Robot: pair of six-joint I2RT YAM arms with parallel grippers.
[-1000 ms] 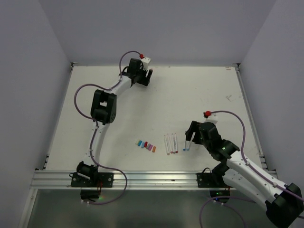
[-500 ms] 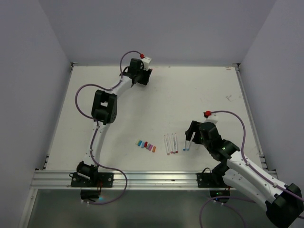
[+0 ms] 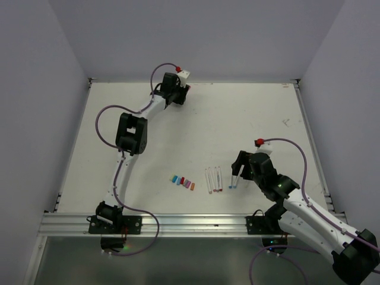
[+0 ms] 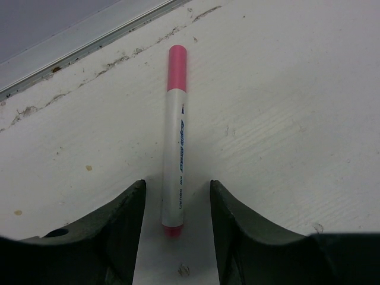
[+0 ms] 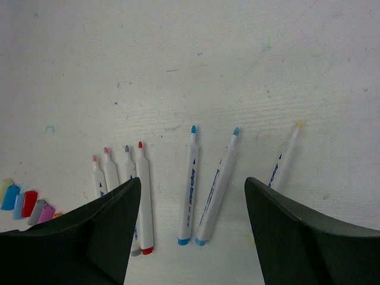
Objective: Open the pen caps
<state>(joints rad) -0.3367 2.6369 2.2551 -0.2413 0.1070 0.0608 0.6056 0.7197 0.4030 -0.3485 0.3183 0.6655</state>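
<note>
The left gripper (image 4: 176, 202) is at the far edge of the tabletop (image 4: 285, 119). Its jaws stand apart on either side of the near end of a pink pen (image 4: 175, 148), with a narrow gap on each side. That pen lies flat with its pink cap (image 4: 177, 59) on, pointing at the edge. The right gripper (image 5: 191, 187) hangs open and empty over a row of uncapped pens (image 5: 144, 196) near the front. Loose caps (image 5: 27, 202) lie clustered just left of them.

Glossy plastic pen (image 4: 176, 148) on scuffed matt table (image 4: 285, 119)
</note>
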